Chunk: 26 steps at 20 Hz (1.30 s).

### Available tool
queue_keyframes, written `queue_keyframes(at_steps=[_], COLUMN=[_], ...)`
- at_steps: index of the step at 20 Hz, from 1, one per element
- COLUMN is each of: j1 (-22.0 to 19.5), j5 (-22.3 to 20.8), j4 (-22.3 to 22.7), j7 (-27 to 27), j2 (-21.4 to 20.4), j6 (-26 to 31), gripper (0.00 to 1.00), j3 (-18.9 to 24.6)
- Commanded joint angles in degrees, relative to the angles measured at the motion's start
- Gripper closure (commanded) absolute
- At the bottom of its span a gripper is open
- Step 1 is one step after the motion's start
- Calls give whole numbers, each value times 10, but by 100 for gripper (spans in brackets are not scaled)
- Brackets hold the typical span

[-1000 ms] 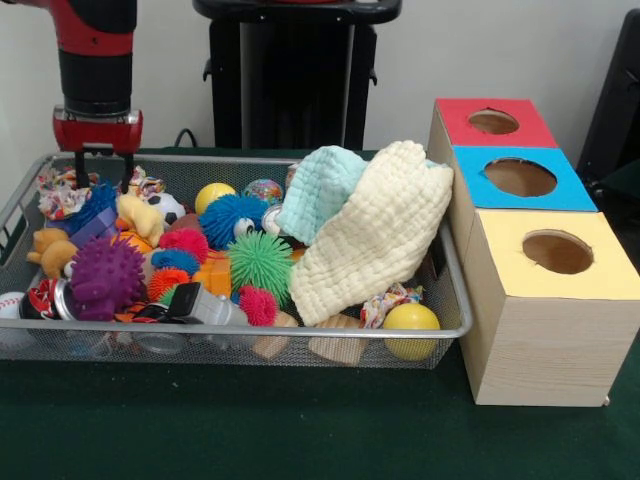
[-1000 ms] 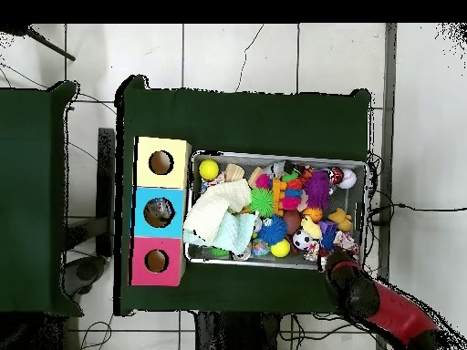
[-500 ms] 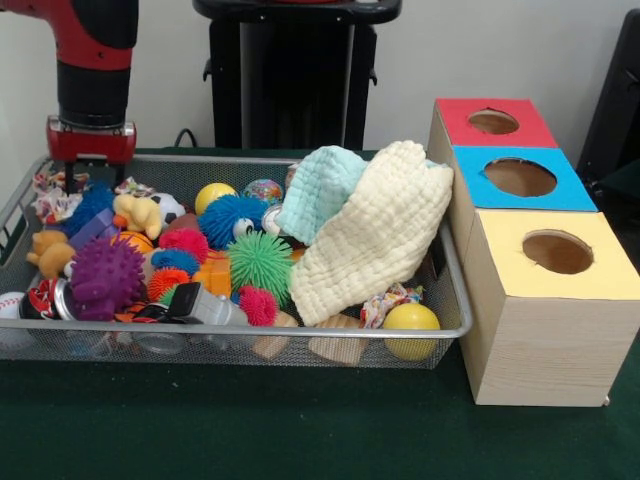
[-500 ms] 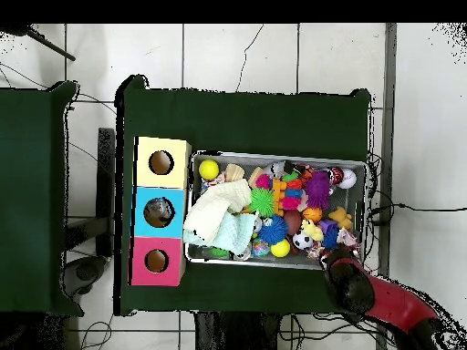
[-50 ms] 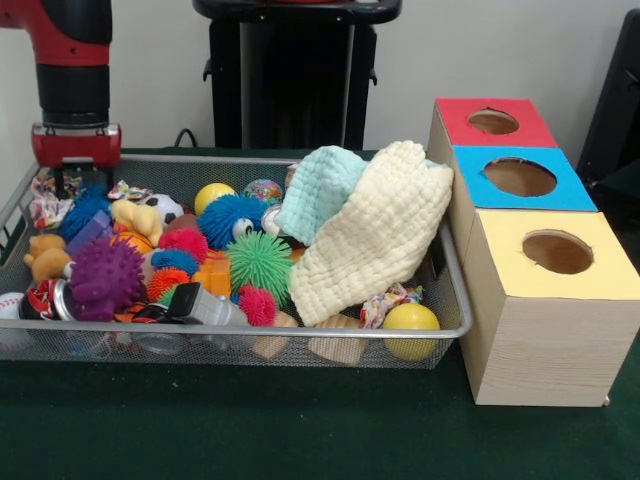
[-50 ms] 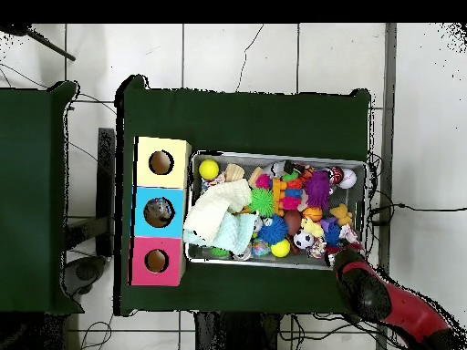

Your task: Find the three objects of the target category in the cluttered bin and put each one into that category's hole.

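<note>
while the gripper (image 5: 75,178) is hanging over the far corner of the bin (image 5: 250,345), its fingers are dipping inside the mesh rim and i cannot tell whether they are apart or together. just below and around it the heap of toys is lying, the blue spiky ball (image 5: 85,208) and the multicoloured rope toy nearest. which category is wanted is not showing; the three-hole box (image 5: 530,245) is standing well apart, past the bin's other end.

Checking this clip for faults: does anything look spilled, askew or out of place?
Nothing has spilled. The one oddity is the two cloths, cream and mint, heaped at the bin's box-side end. The cream one rises above the rim and hides what lies beneath.
</note>
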Motion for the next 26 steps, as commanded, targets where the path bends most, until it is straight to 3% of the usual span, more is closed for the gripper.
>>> queue_keyframes(at_steps=[1,4,10,11,16,19,21,26], j1=[-49,-46,-49,-46,-50,-26,-14,-29], j5=[-40,-56,-90,-90,-109,-89,-51,75], j4=[-140,-157,-148,-147,-143,-129,-101,9], j7=[40,43,55,67,55,64,86,162], j2=[119,138,141,141,142,118,91,26], j6=[-22,-34,-70,-81,-76,-69,-52,11], gripper=[0,0,0,100,100,100,100,100], j3=[111,105,91,84,97,85,87,164])
